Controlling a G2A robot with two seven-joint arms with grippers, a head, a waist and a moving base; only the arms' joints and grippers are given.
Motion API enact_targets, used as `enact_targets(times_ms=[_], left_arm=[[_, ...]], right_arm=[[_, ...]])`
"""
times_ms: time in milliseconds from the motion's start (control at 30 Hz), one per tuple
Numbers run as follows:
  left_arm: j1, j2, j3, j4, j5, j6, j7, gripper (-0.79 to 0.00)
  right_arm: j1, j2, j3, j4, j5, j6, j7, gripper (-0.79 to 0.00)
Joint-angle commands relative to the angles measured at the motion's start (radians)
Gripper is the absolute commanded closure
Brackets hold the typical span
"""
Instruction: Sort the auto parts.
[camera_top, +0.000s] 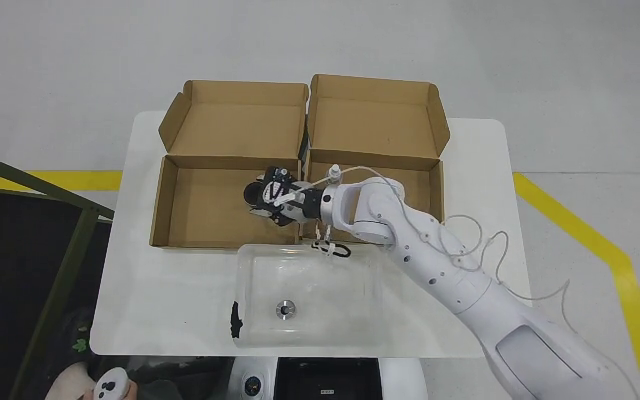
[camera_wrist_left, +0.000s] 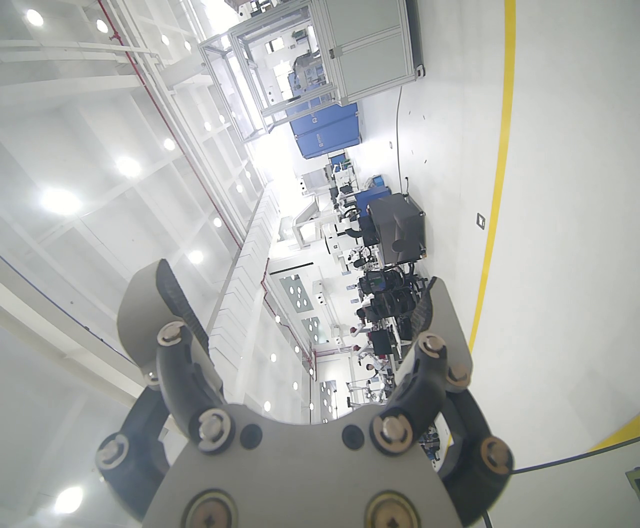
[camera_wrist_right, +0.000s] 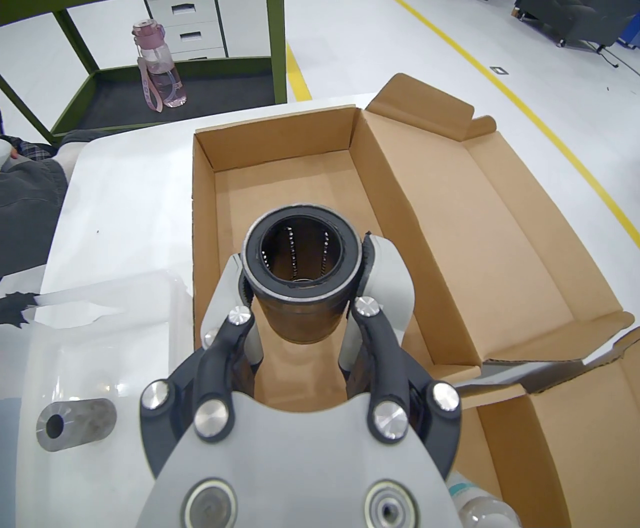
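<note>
Squeezing the black bearing (camera_wrist_right: 300, 310) between its fingers (camera_wrist_right: 387, 280), the right gripper (camera_wrist_right: 306, 280) has the brown box (camera_wrist_right: 275, 120) under them. Let go too high, and the round part might bounce out. The left gripper (camera_wrist_left: 297, 280) has its fingers (camera_wrist_left: 145, 300) apart.

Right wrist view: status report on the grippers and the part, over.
Right gripper shut on black bearing, over open cardboard box. Left gripper open, holding nothing. Metal cylinder in clear tray.

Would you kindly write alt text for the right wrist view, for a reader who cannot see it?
The right gripper is shut on a black cylindrical bearing, held over an open cardboard box. Beside the box, a clear plastic bin holds a grey metal cylinder with a central hole.
</note>
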Motion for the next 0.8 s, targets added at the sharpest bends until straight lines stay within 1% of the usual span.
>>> enact_targets(times_ms=[0, 267, 467, 767], left_arm=[[0.0, 0.0, 0.0, 0.0, 0.0, 0.0, 0.0, -0.785], [0.0, 0.0, 0.0, 0.0, 0.0, 0.0, 0.0, -0.785], [0.0, 0.0, 0.0, 0.0, 0.0, 0.0, 0.0, -0.785], [0.0, 0.0, 0.0, 0.0, 0.0, 0.0, 0.0, -0.785]], right_arm=[[0.011, -0.007, -0.007, 0.025, -0.007, 0.006, -0.005, 0.0], [0.045, -0.035, -0.028, 0.11, -0.039, 0.043, -0.013, 0.0], [0.071, -0.057, -0.052, 0.154, -0.104, 0.092, 0.007, 0.0], [0.088, -0.084, -0.065, 0.22, -0.124, 0.099, -0.01, 0.0]])
